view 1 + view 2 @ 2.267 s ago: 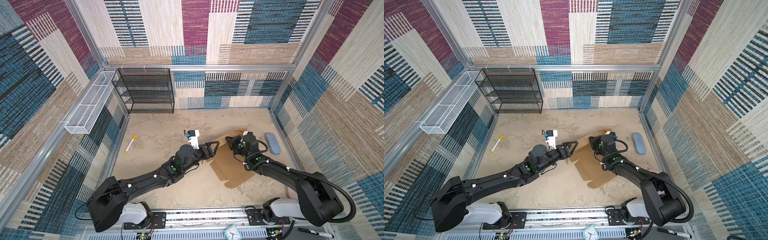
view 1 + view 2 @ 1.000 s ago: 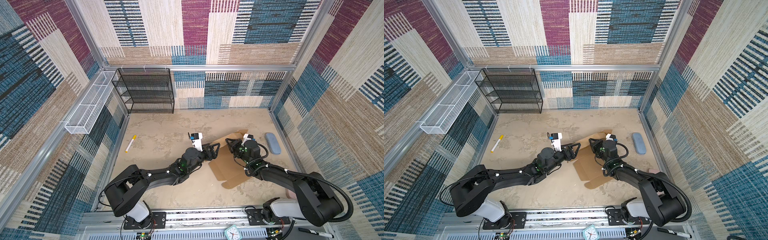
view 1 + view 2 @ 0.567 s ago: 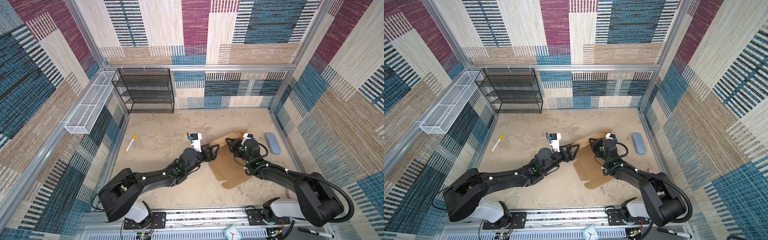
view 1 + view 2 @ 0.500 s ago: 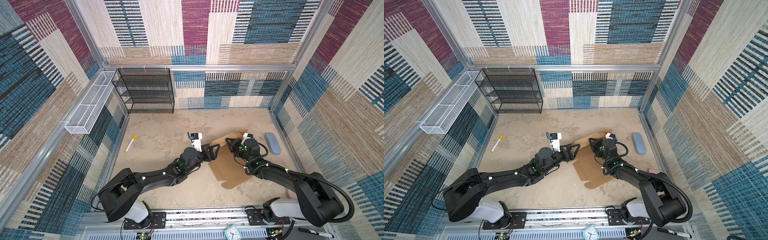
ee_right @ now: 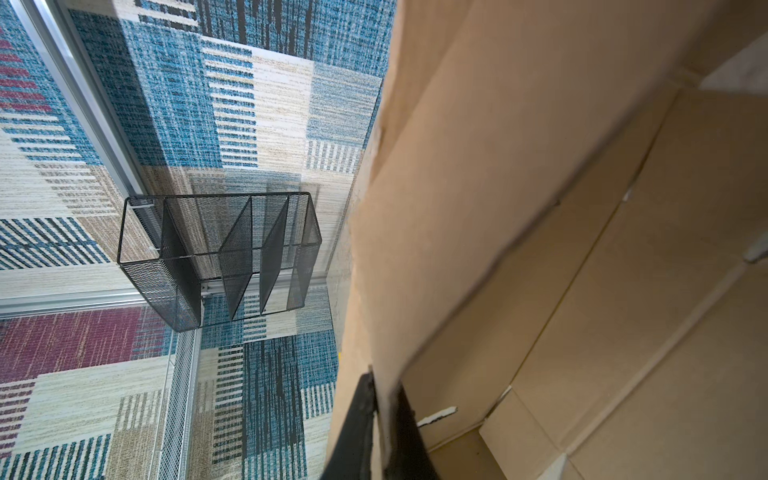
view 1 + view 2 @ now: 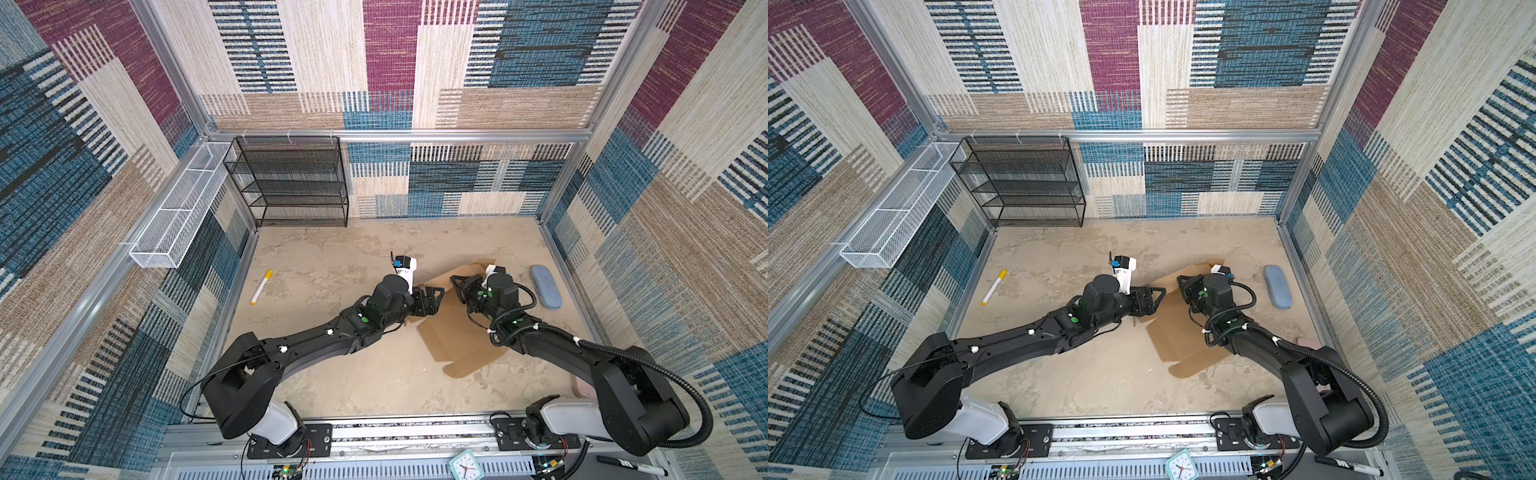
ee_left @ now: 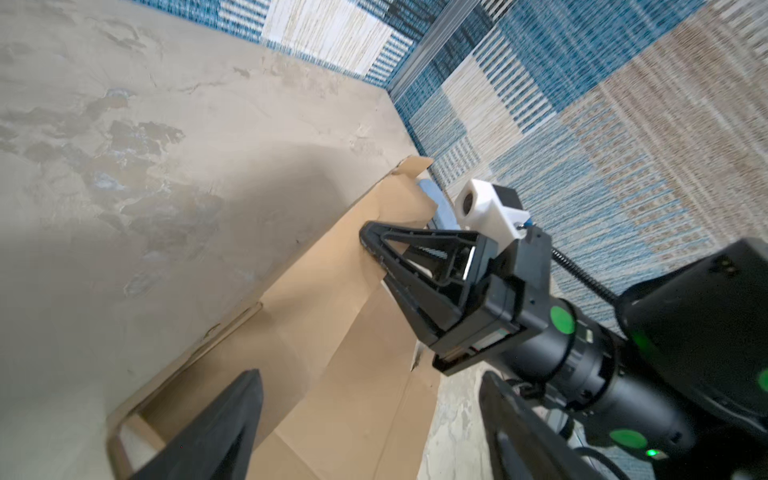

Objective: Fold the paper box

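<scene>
Paper box unfolded; right gripper pinches it.

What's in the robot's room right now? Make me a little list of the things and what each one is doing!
paper box: brown cardboard, unfolded, mostly flat on the table
right gripper: shut on a raised flap of the paper box
left gripper: open at the paper box's left edge, holding nothing
marker: lying on the table's left side, away from both arms
blue case: on the table, right of the paper box
black mesh shelf: standing against the back wall
</scene>
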Tool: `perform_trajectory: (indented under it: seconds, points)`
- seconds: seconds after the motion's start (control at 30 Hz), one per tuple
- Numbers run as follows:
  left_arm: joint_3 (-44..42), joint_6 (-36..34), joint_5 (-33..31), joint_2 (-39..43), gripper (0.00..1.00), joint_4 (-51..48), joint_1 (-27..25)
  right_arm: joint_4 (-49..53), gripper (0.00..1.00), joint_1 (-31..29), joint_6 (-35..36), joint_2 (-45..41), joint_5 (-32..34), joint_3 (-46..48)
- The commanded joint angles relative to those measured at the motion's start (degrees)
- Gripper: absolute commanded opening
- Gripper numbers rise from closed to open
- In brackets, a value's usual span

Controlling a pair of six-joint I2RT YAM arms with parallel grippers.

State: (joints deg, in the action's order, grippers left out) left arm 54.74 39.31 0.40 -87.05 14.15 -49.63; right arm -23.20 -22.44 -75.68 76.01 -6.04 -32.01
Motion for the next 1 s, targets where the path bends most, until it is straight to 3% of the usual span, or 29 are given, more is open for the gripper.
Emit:
perform_trajectory:
  seconds: [0.0, 0.4, 0.67, 0.97]
  points:
    - [2.65, -0.89, 1.48, -0.96, 0.85, -8.93, 0.06, 6.95, 0.1, -0.07, -0.13, 0.08, -0.49, -0.31]
    - [8.87, -0.87, 1.36, -5.94, 0.84, -14.97, -0.03, 7.72, 0.1, -0.09, -0.22, 0.0, -1.16, -0.94]
    - [9.16, -1.15, -0.41, -6.78, 0.84, -13.08, 0.03, 7.84, 0.1, -0.06, -0.39, -0.34, -1.32, -0.71]
    - [6.74, 1.48, -0.87, -6.9, 0.72, -5.25, 0.06, 7.44, 0.1, -0.06, -0.53, -0.35, -1.86, -0.42]
